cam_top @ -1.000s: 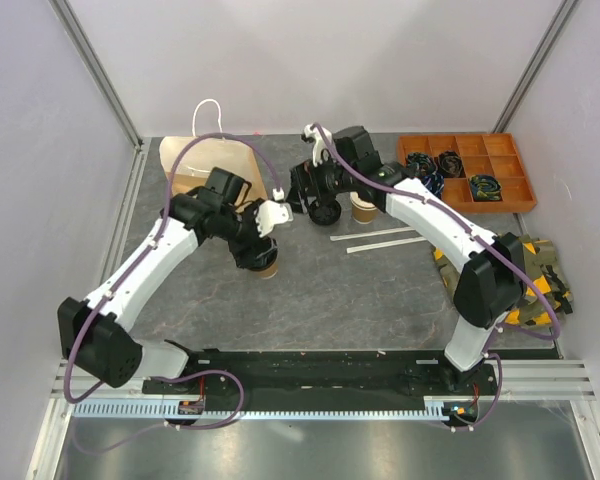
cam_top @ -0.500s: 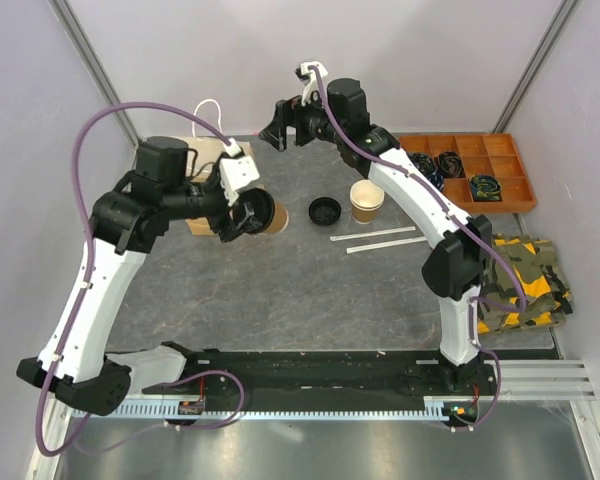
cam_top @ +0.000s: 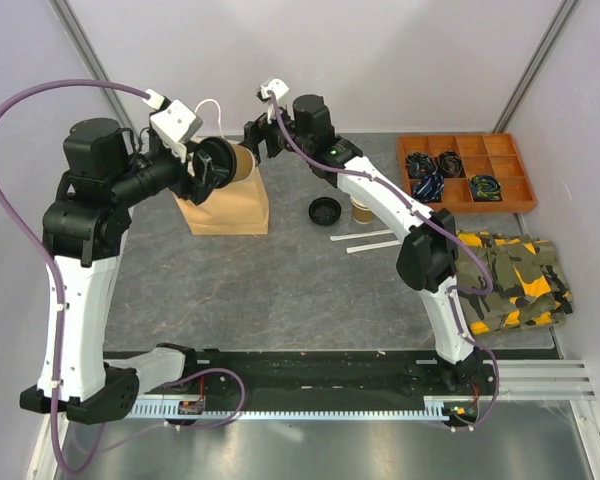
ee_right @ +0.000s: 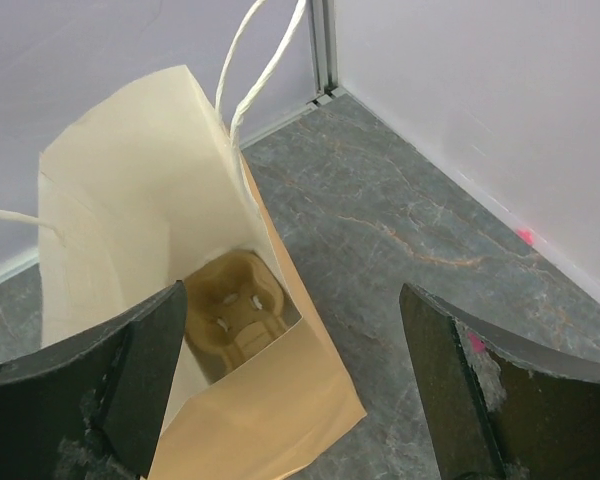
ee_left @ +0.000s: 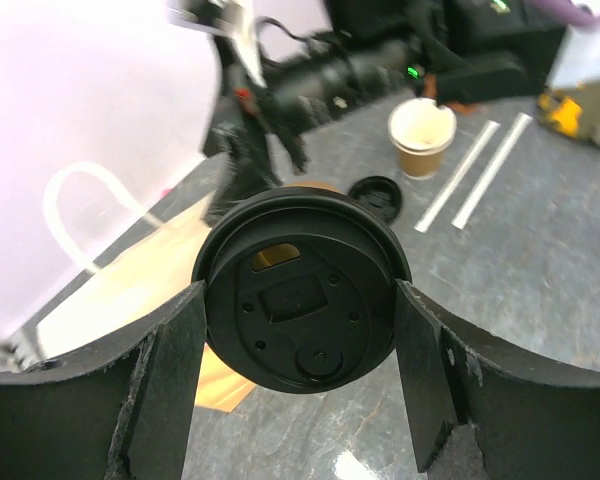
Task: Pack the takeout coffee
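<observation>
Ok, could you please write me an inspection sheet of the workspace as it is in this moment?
Surface: grey stone-patterned table; no spills seen.
Job's things: lidded cup held on its side, off the table, close to the paper bag; open cup upright on the table, loose black lid beside it.
Clutter: pulp carrier at the bag's bottom; two white strips; orange compartment tray with dark items; camouflage cloth.
Grippers: left gripper shut on the lidded cup; right gripper open, empty, at the bag's right edge.
Cables: purple cable loops free above the left arm; another runs along the right arm.
Surroundings: pale walls, metal frame post.
</observation>
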